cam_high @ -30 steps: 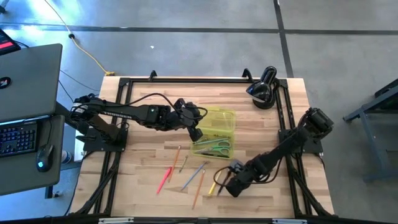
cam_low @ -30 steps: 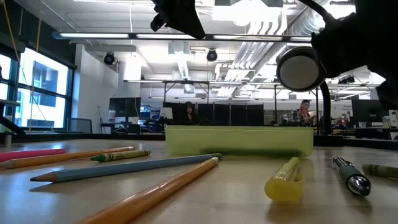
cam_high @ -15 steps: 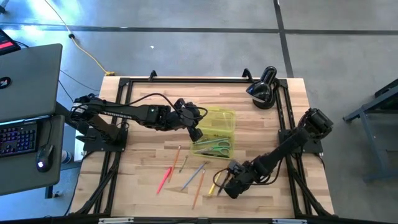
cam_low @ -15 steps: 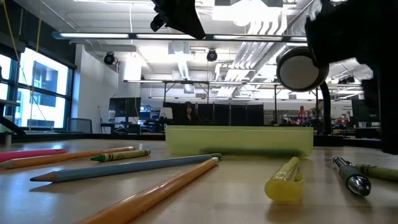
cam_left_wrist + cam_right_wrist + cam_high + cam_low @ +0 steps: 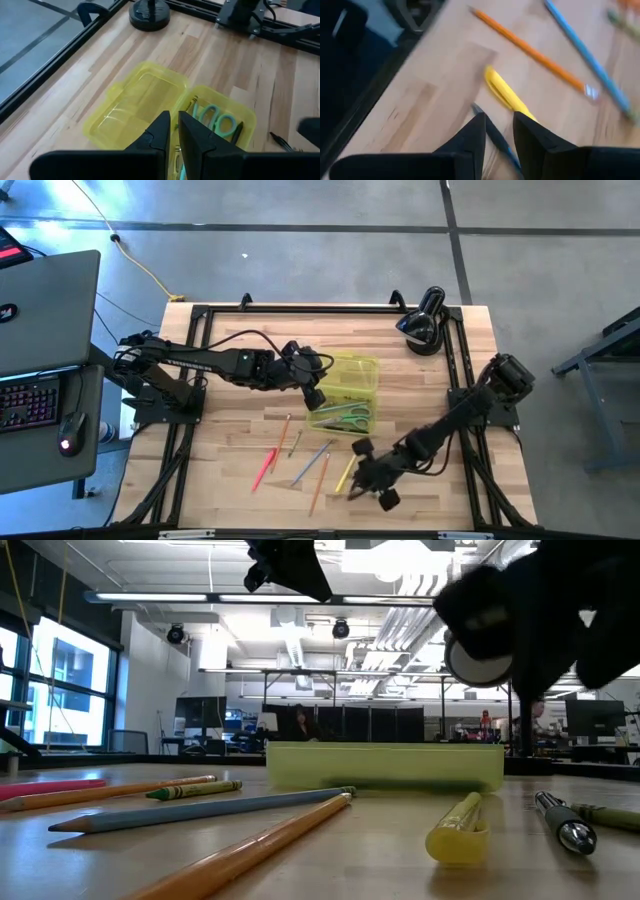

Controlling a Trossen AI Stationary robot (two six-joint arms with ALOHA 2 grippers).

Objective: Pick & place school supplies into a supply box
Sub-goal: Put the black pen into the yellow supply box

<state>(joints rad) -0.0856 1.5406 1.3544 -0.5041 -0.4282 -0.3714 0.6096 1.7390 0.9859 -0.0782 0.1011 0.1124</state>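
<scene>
The supply box (image 5: pixel 352 376) lies open at the table's middle, and green-handled scissors (image 5: pixel 216 119) rest in its tray. My left gripper (image 5: pixel 174 116) hovers above the box's near-left side, shut and empty. Loose school supplies lie flat on the wood in front of the box: a pink-red pen (image 5: pixel 263 470), a blue pencil (image 5: pixel 310 463), an orange pencil (image 5: pixel 530 50), a yellow pen (image 5: pixel 507 95) and a black pen (image 5: pixel 492 134). My right gripper (image 5: pixel 497 117) hangs just above the black pen, fingers slightly apart and pointing slantwise down, touching nothing.
A black rounded lamp-like device (image 5: pixel 425 325) stands at the far right corner. Black frame rails (image 5: pixel 462 380) run along the table's sides. A laptop (image 5: pixel 45 310) sits off the table's left. Bare wood lies at the near left.
My right gripper has rolled about the line it points along by most of a quarter turn and has risen a little above the yellow and black pens. The pens lie where they were. My left gripper has kept still over the box.
</scene>
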